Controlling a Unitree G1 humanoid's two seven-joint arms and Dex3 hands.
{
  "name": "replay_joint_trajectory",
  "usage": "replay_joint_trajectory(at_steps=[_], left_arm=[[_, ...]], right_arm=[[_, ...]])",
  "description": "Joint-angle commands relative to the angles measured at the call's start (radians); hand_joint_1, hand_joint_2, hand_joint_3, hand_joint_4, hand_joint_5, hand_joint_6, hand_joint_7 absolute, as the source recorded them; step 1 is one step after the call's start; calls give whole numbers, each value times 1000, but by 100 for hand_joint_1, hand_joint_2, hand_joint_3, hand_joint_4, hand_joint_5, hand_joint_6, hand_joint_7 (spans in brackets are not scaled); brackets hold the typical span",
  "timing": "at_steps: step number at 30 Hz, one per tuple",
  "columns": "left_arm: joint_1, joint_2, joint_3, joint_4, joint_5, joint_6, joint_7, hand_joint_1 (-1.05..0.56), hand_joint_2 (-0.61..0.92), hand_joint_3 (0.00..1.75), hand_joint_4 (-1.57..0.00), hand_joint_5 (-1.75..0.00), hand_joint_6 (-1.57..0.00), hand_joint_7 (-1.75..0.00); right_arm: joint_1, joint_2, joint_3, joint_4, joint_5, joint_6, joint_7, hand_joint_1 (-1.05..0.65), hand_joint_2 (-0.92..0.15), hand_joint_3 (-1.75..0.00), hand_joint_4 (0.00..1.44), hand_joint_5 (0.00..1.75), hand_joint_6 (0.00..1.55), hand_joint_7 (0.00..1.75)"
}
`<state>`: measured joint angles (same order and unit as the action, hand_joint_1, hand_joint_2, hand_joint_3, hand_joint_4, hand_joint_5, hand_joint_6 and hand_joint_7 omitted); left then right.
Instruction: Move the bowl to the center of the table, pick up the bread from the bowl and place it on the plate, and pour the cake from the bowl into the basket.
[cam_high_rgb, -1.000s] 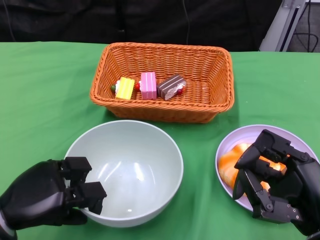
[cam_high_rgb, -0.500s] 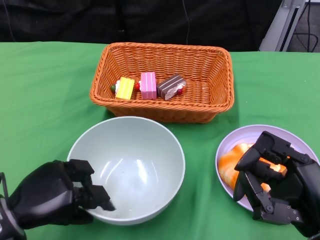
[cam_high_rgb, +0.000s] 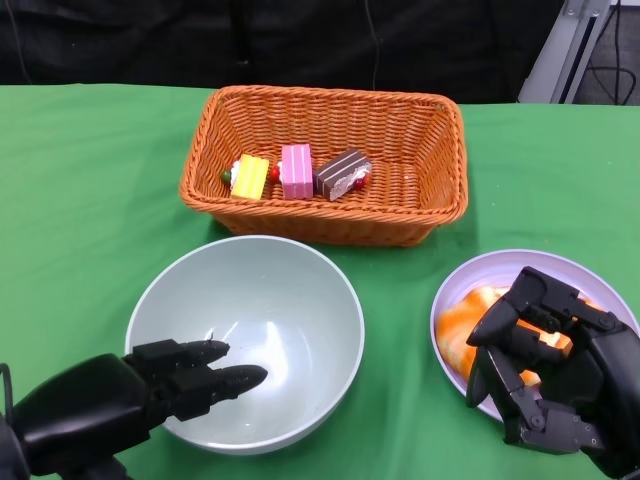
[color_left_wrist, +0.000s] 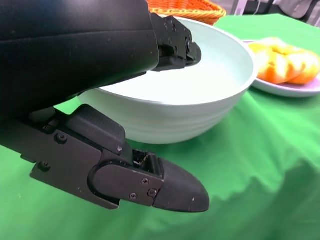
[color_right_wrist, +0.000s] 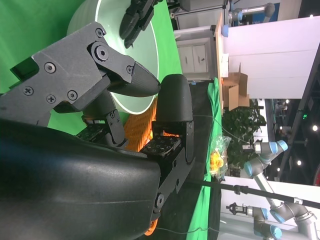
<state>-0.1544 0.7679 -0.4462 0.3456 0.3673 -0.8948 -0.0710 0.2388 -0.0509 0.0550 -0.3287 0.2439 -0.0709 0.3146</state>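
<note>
Change: my left hand (cam_high_rgb: 110, 405) has let go of the bowl (cam_high_rgb: 290, 300); fingers that were curled on the near rim now reach out straight over it.
Left hand: apart, holding nothing, nearer arm to the bowl, which lies just ahead.
Right hand (cam_high_rgb: 555, 375): over the plate (cam_high_rgb: 455, 290), fingers curled above the bread (cam_high_rgb: 462, 322); I cannot tell whether they grip.
Basket (cam_high_rgb: 420, 125): beyond, holding the cake (cam_high_rgb: 296, 171).
Hidden: part of the bread, in the head view.

Open green surface (cam_high_rgb: 90, 200) lies along the left edge; bowl (cam_high_rgb: 290, 290), basket (cam_high_rgb: 420, 180) and plate (cam_high_rgb: 600, 275) crowd the middle and right side.
</note>
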Motion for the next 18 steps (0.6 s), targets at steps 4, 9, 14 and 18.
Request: replay_joint_trajectory(at_steps=[4,9,14,18], left_arm=[[111,-23,64,-150,-542,182,-319,-105,92,25,0,0,-8,-3],[157,-86,161,-274,-807,349,-432,-91,92,29,-29,-12,-23,-5],[182,-171,281,-392,-889,487,-445,-81,92,24,-53,-17,-37,-6],[193,-238,326,-433,-872,527,-457,-68,92,19,-64,-18,-45,-5]], right_arm=[[13,-8,-1,-21,-7,-9,-7,-12,-52,-109,70,169,61,145],[17,-7,0,-24,-3,-9,-2,-11,-53,-110,69,169,60,145],[22,-9,3,-33,-7,-5,-1,-13,-53,-106,69,169,60,145],[23,-13,3,-34,-4,-8,7,-12,-55,-104,69,169,60,144]])
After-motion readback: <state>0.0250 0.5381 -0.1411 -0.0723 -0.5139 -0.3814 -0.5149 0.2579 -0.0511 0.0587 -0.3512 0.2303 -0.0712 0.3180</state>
